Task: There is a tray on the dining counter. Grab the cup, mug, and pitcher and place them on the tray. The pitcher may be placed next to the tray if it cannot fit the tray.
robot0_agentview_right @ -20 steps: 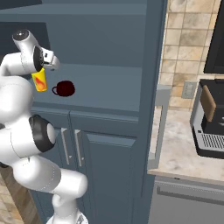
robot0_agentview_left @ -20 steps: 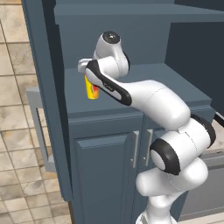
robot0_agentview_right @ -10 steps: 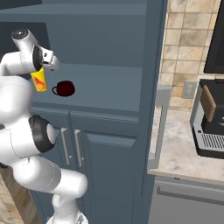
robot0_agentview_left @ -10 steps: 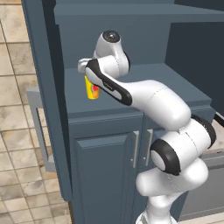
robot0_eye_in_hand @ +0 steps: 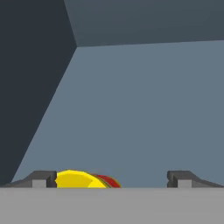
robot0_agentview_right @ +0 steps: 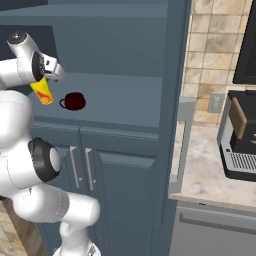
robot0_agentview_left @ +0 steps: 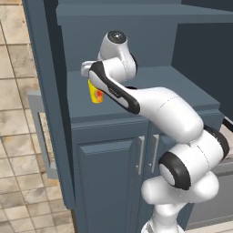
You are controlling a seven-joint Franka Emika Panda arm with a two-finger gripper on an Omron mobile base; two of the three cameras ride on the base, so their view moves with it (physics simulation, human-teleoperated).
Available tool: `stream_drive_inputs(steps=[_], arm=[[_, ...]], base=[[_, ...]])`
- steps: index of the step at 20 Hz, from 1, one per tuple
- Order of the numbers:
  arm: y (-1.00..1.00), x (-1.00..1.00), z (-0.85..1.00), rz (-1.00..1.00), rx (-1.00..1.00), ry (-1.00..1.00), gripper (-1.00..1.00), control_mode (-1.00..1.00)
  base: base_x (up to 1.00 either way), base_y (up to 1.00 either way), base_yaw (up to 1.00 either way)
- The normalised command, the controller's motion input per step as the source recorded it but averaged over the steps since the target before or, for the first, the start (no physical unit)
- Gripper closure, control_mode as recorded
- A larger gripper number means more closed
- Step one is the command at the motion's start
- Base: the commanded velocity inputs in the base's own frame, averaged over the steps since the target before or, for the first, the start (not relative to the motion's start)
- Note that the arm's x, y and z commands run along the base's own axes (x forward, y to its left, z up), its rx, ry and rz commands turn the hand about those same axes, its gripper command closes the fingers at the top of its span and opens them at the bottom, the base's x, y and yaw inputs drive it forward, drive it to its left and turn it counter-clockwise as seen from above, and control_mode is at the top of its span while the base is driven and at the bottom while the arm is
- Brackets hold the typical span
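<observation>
The yellow cup [robot0_agentview_left: 95, 92] with its red-orange mark stands tilted near the front left of the dark blue-grey cabinet shelf [robot0_agentview_left: 182, 88]. My gripper [robot0_eye_in_hand: 112, 179] is open and reaches down around the cup [robot0_eye_in_hand: 81, 179], which sits close to the left fingertip [robot0_eye_in_hand: 43, 178] and well apart from the right one. From the right side the cup [robot0_agentview_right: 42, 92] stands just under my hand. The dark maroon mug [robot0_agentview_right: 75, 101] rests on the shelf a little to the cup's right, its handle toward the cup. The tray, the pitcher and the dining counter are out of view.
The shelf recess has a side wall at the left [robot0_agentview_left: 45, 68] and a back wall [robot0_agentview_right: 115, 50]. Closed cabinet doors [robot0_agentview_left: 113, 173] lie below. To the right, a pale stone worktop [robot0_agentview_right: 200, 170] carries a coffee machine [robot0_agentview_right: 240, 135].
</observation>
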Motion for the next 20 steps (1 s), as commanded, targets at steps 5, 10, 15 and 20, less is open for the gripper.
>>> stream_drive_inputs(steps=[5, 10, 15, 20], arm=[[-0.01, -0.19, -0.03, 0.0, 0.0, 0.0, -1.0, -1.0], [-0.03, 0.01, 0.0, 0.0, 0.0, 0.0, -1.0, -1.0], [0.0, 0.04, 0.0, 0.0, 0.0, 0.0, -1.0, -1.0], [0.0, 0.05, 0.0, 0.0, 0.0, 0.0, -1.0, -1.0]], base=[[0.0, 0.0, 0.0], [0.0, 0.0, 0.0], [0.0, 0.0, 0.0], [0.0, 0.0, 0.0]])
